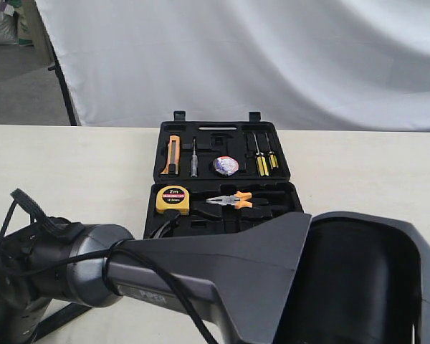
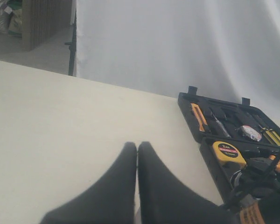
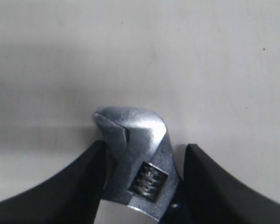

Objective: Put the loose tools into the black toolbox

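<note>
Right wrist view: the adjustable wrench (image 3: 130,135) lies on the tabletop (image 3: 140,56) between the right hand's (image 3: 144,145) fingers; I cannot tell whether they grip it. Left hand (image 2: 136,145) is closed and empty. In the open black toolbox (image 1: 209,154), the yellow tape measure (image 1: 173,200) reads "2m".

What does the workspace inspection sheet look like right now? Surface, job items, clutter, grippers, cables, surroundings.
Surface: beige table, no marks seen.
Job's things: black toolbox open; tape roll seated in its rear half; adjustable wrench lying on the table; hammer not seen.
Clutter: tape measure, pliers, utility knife and screwdrivers, all in case recesses.
Grippers: left gripper shut, empty; right gripper open astride the wrench head, gap on one side.
Cables: black cable along the near arm.
Surroundings: white backdrop; sacks on the floor.
</note>
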